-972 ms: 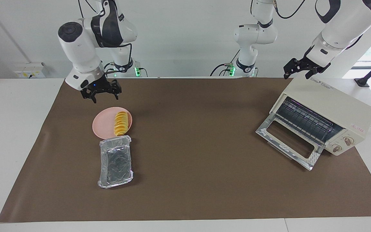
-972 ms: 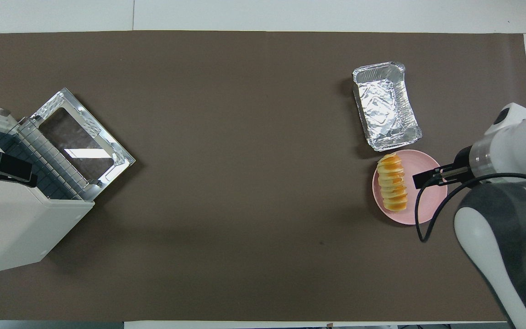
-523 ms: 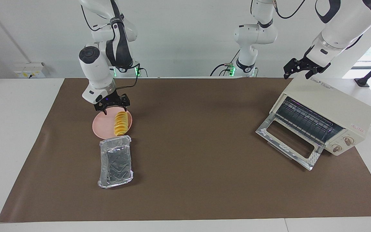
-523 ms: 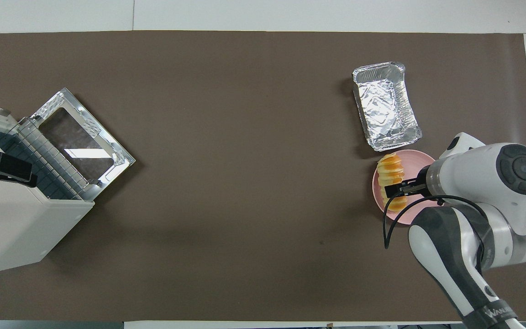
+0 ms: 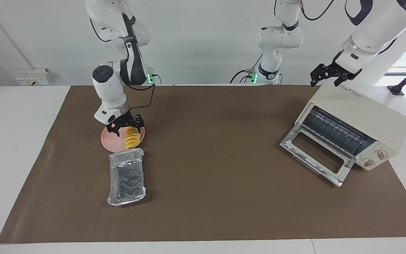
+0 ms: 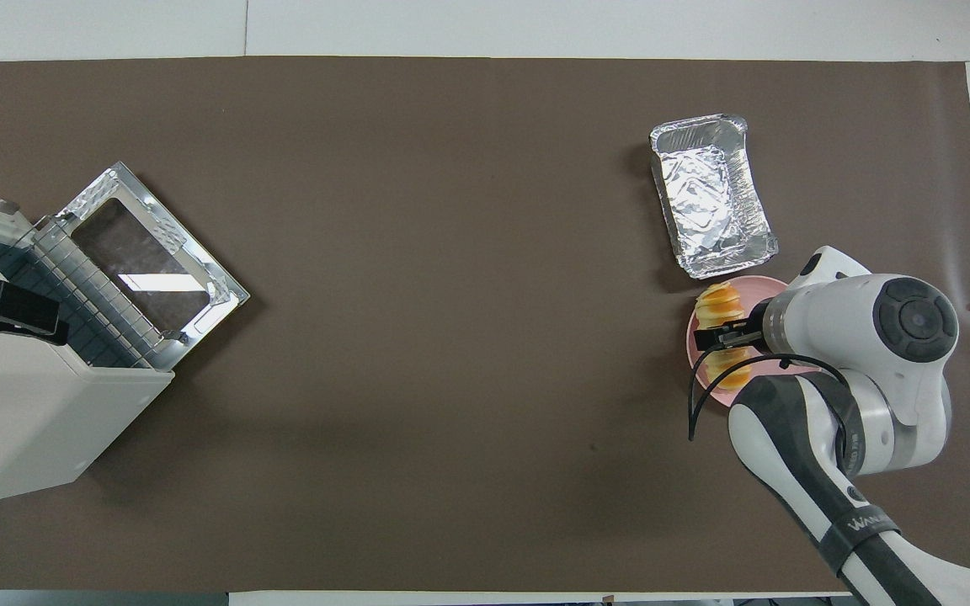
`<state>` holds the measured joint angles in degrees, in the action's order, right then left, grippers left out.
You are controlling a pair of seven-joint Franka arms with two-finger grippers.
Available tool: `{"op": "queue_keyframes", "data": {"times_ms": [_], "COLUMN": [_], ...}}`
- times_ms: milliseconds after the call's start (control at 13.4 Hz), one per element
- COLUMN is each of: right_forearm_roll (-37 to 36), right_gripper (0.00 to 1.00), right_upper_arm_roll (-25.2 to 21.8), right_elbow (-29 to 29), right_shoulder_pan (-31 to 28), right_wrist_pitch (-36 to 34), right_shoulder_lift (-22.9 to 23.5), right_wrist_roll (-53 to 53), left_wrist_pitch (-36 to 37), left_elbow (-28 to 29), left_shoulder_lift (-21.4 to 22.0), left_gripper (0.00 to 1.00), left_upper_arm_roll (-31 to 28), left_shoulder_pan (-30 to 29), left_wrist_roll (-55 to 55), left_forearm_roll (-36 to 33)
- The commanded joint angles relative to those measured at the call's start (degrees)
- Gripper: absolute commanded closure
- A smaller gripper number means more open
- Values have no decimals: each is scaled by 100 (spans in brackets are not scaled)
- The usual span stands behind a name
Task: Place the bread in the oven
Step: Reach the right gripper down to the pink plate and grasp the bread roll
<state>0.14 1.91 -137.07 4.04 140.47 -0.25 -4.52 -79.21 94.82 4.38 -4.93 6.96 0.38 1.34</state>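
Much of the pink plate (image 5: pixel 108 139) is being covered in the overhead view by the right arm's wrist, so that only a sliver of its rim and the two ends of the bread (image 5: pixel 132 140) are being shown there; the middle of the loaf is being hidden under the right gripper (image 5: pixel 127 127). In the facing view the end of the loaf nearer to the robots is being masked by the same gripper. The bread is being seen lying on the plate, along the plate's edge toward the left arm's end of the table, with one black finger standing at each side of it; the jaws are being held apart, straddling the loaf low over it, and whether the pads are touching it cannot be told. The foil tray (image 5: pixel 127 176) is being seen just beside the plate, farther from the robots than it. The oven (image 5: pixel 363 120) is being shown well apart from the plate, toward the left arm's end of the table, its glass door dropped open; in the overhead view its body is being cut off by the frame edge. The left gripper (image 5: pixel 327 74) is being held waiting over the oven's top, its jaws apart.
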Motion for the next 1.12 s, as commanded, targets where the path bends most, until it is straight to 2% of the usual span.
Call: {"op": "queue_keyframes", "data": {"times_ms": [0, 897, 972, 1046], "right_forearm_roll": [-49, -49, -49, -49], "right_gripper": [0, 0, 1, 11], "right_upper_arm_roll": [37, 37, 37, 37], "right_elbow": [-57, -92, -92, -92], "right_shoulder_pan": [-70, -43, -43, -43], "right_wrist_pitch": [209, 446, 446, 446], "right_shoulder_lift": [86, 210, 245, 245], "right_wrist_roll": [30, 294, 294, 294], "left_wrist_pitch": [-85, -85, -85, -85], "left_elbow": [116, 116, 116, 116], "left_shoulder_lift": [133, 133, 133, 133], "left_gripper": [0, 0, 0, 0], "left_upper_arm_roll": [36, 36, 36, 36], "left_shoulder_pan": [-46, -46, -46, -46], "left_wrist_roll": [-47, -47, -47, -47], "left_forearm_roll": [-46, -46, -46, -46]}}
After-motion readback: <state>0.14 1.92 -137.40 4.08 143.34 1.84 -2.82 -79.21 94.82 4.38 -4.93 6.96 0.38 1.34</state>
